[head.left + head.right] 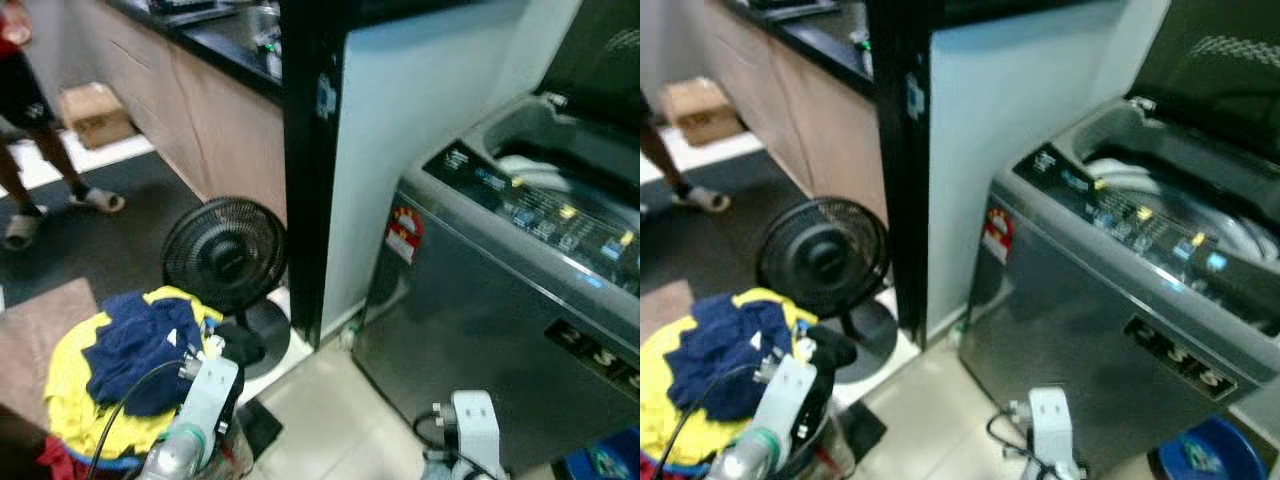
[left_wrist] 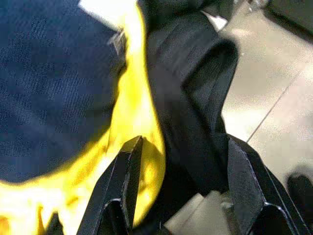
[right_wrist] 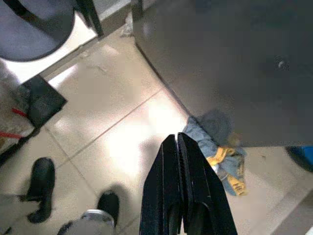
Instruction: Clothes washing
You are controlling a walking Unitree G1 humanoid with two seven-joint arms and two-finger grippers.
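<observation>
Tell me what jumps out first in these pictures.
A heap of yellow cloth topped by navy clothes sits low on the robot's left, with the left gripper open above it. To the right stands a grey top-loading washing machine, lid up, and a black floor fan between them.

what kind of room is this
Likely a home laundry corner beside a kitchen: a top-loading washing machine with its lid up, a pile of clothes at the left claw, and a dark counter behind.

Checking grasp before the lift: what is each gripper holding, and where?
Left gripper holds nothing, its open fingers above the clothes. Right gripper holds nothing.
</observation>
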